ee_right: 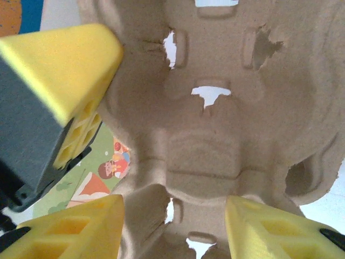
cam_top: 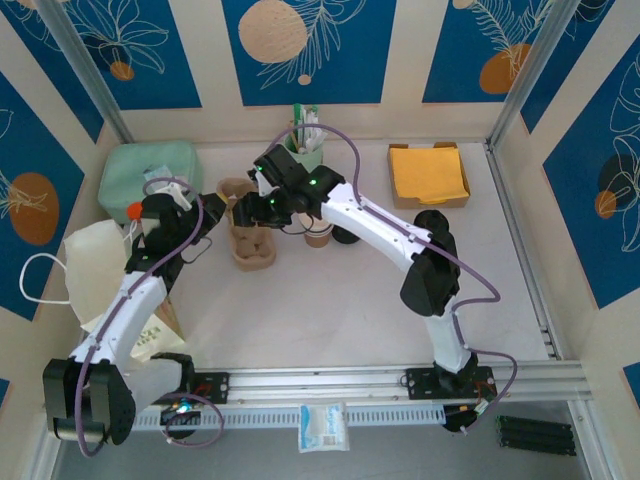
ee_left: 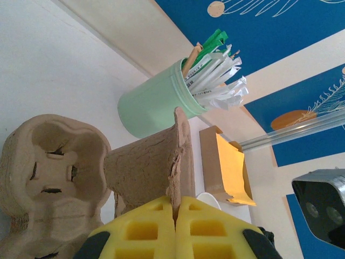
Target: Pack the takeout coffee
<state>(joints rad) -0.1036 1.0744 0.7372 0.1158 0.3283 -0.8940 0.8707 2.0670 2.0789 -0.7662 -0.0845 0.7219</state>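
Note:
The brown pulp cup carrier (cam_top: 250, 240) lies left of the table's middle. My left gripper (cam_top: 220, 213) is shut on its raised edge wall (ee_left: 161, 162), and the yellow fingers (ee_left: 145, 232) pinch the pulp between them. My right gripper (cam_top: 252, 208) hovers over the carrier's pockets (ee_right: 215, 135) with its fingers (ee_right: 269, 232) apart and nothing held. The takeout coffee (cam_top: 318, 237), a small brown cup with a white rim (ee_left: 207, 198), stands just right of the carrier, partly under the right arm. A black round thing (cam_top: 346, 236) sits beside it.
The mint-green cup of stirrers (cam_top: 308, 148) (ee_left: 153, 108) stands behind the carrier. A cardboard box of yellow napkins (cam_top: 428, 175) (ee_left: 226, 167) is at the back right. A green box (cam_top: 150, 172) and a white paper bag (cam_top: 95, 262) lie at the left.

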